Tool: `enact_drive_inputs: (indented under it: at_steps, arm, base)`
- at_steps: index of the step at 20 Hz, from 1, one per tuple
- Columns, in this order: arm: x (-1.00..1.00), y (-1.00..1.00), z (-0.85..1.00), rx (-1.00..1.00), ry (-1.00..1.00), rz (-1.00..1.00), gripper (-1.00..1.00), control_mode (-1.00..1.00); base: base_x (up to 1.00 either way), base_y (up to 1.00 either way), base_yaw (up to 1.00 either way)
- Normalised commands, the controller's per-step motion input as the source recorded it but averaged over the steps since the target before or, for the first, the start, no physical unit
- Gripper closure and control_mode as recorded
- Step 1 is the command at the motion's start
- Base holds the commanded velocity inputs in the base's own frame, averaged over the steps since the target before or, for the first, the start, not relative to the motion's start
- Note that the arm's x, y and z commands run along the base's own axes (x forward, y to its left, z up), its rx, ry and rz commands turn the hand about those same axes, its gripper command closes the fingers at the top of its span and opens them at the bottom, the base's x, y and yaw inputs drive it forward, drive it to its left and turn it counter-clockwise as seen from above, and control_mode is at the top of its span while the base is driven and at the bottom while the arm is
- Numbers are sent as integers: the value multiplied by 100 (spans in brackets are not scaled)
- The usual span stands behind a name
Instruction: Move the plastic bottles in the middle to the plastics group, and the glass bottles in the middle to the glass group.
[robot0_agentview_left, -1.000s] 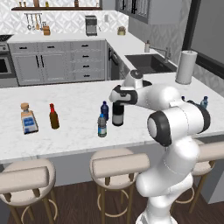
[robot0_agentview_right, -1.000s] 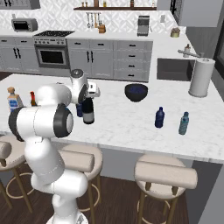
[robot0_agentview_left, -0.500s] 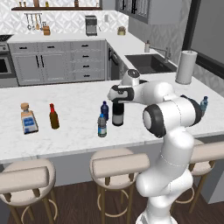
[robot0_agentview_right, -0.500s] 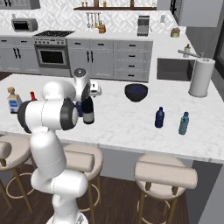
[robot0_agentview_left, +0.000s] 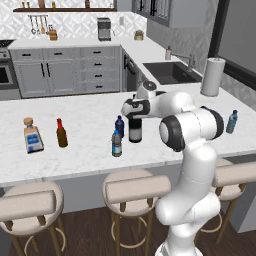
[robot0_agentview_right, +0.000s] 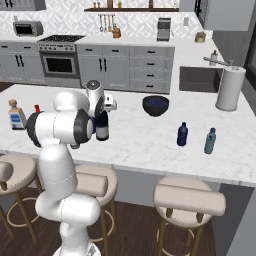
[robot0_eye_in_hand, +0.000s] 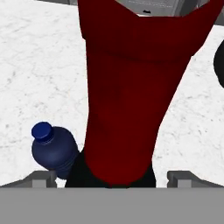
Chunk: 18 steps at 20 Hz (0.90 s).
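End effector (robot0_agentview_left: 135, 113) lowered over the red capsule neck of the wine bottle (robot0_agentview_left: 135, 131), jaws wide apart on either side and not yet clamped, apparently readied for a grasp, bottle upright mid-tabletop (robot0_agentview_left: 90, 112) just beside the dark blue bottle (robot0_agentview_left: 119, 126).

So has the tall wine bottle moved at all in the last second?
Yes, slightly. The wine bottle has shifted slightly back and to the right beside the dark blue bottle on the counter; the open gripper sits around its neck.
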Motion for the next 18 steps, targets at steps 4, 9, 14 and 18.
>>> enact_drive_inputs:
  at_steps: [4, 9, 14, 18]
  arm:
    - [6, 3, -18, 0, 0, 0, 100, -100]
    - [0, 0, -12, 0, 0, 0, 100, -100]
    - [-14, -1, -2, 0, -8, 2, 100, -100]
    - [-39, -3, 13, 0, 0, 2, 100, -100]
  base:
    - [0, 0, 0]
    - [0, 0, 0]
    - [0, 0, 0]
    - [0, 0, 0]
